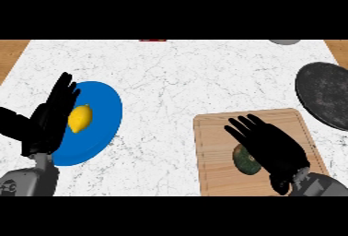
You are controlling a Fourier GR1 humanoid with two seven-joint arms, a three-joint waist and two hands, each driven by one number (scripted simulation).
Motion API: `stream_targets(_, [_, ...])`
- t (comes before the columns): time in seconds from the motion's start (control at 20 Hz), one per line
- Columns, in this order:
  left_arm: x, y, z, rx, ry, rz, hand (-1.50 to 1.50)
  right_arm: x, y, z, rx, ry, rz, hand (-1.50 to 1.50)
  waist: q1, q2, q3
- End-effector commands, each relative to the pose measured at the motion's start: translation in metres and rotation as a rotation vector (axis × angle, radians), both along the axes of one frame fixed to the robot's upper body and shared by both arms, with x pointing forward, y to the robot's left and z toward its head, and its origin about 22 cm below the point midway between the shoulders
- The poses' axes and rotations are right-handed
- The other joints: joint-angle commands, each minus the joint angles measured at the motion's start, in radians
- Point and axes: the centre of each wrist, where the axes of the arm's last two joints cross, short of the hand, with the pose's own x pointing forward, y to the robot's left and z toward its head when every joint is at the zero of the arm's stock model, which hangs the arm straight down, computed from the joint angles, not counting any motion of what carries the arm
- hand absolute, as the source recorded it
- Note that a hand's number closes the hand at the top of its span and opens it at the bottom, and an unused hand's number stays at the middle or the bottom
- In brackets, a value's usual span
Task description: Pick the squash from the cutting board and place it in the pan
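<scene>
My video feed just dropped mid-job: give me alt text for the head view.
The right robot hand, fingers open, hovers over a green squash lying on a wooden cutting board. A dark pan sits at the right edge. The left robot hand rests open beside a blue plate holding a lemon.

Bright, even light; faint shadows

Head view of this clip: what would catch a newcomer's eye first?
The round blue plate at the left, holding a yellow lemon, stands out against the white marble counter. At the lower right, the right robot hand hovers open over the dark green squash on the wooden cutting board. The dark round pan sits at the right edge.
</scene>
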Motion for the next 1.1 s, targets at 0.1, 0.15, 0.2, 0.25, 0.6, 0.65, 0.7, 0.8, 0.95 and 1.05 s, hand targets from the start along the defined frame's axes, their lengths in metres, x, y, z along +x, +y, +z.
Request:
stream_targets(0.1, [0.003, 0.000, -0.006, 0.012, -0.012, -0.002, 0.00, 0.016, 0.021, -0.028, 0.018, 0.002, 0.005, -1.50, 0.001, 0.001, 0.000])
stream_targets(0.15, [-0.003, -0.015, -0.014, 0.004, -0.004, 0.009, 0.00, 0.001, 0.011, -0.040, 0.029, 0.006, 0.015, -1.50, -0.001, 0.000, 0.000])
stream_targets(0.2, [0.003, -0.005, -0.010, -0.014, 0.007, -0.008, 0.00, 0.015, -0.003, -0.023, 0.056, 0.005, 0.012, -1.50, -0.002, 0.000, 0.000])
stream_targets(0.25, [0.020, 0.008, -0.010, -0.002, 0.012, 0.006, 0.00, 0.008, 0.021, -0.043, 0.038, 0.005, 0.005, -1.50, -0.003, 0.001, 0.000])
stream_targets(0.6, [0.005, 0.006, 0.001, 0.006, 0.020, 0.005, 0.00, 0.004, 0.027, -0.053, 0.036, 0.054, 0.005, -1.50, -0.002, -0.001, 0.000])
stream_targets(0.65, [0.011, 0.003, -0.007, 0.017, 0.000, -0.013, 0.00, 0.036, 0.016, -0.054, 0.018, 0.091, 0.017, -1.50, 0.001, 0.001, 0.000])
stream_targets(0.7, [-0.003, 0.004, 0.015, 0.006, 0.000, 0.005, 0.00, 0.025, 0.005, -0.047, 0.046, 0.087, 0.018, 1.50, 0.000, -0.001, 0.000])
stream_targets(0.8, [0.008, -0.020, 0.004, 0.010, -0.008, -0.018, 0.00, 0.025, 0.025, -0.069, 0.060, 0.058, 0.111, 1.50, 0.002, 0.001, 0.000])
stream_targets(0.95, [-0.014, -0.004, -0.004, -0.003, 0.007, -0.008, 0.00, 0.036, 0.030, -0.062, 0.085, 0.052, 0.131, 1.50, 0.004, 0.000, 0.000])
stream_targets(1.05, [0.010, 0.004, 0.002, -0.003, 0.002, -0.002, 0.00, 0.022, 0.041, -0.079, 0.103, 0.048, 0.115, 1.50, -0.001, 0.000, 0.000])
